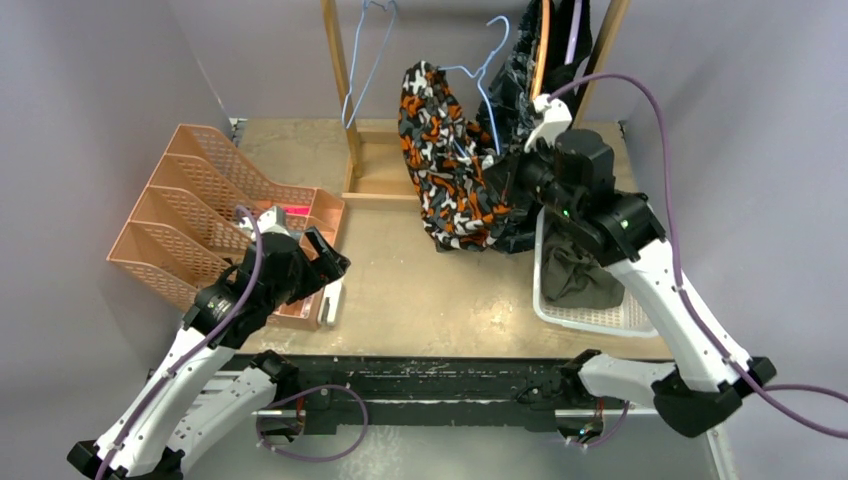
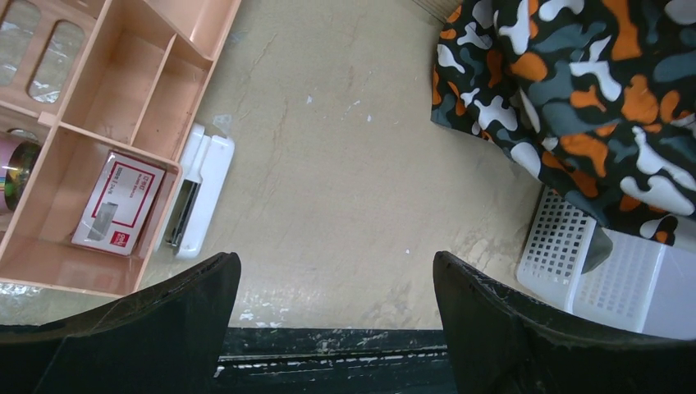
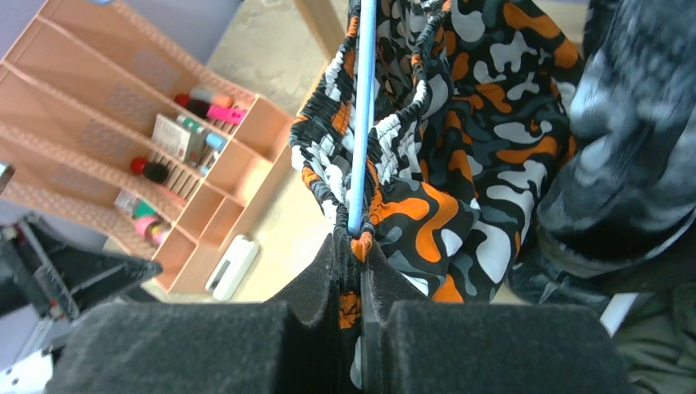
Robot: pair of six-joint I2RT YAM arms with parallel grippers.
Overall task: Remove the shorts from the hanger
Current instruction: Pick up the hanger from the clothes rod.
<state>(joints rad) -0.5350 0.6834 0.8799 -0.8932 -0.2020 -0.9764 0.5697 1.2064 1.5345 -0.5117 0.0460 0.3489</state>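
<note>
Top external view: the bare tan table (image 1: 420, 290) lies open mid-frame, hemmed by the peach slotted organiser (image 1: 200, 190) at left and the white mesh basket (image 1: 600, 318) at lower right. The right gripper (image 3: 351, 275) is pinched tight on the gathered elastic waistband of the orange-black-white camouflage shorts (image 1: 450, 170), just under the thin blue hanger (image 3: 362, 123) they drape from, upper centre. The left gripper (image 2: 335, 271) hovers spread wide, holding nothing, beside the organiser. Olive green shorts (image 1: 580, 275) lie crumpled in the basket; dark camouflage shorts (image 1: 520, 70) hang behind, upper right.
</note>
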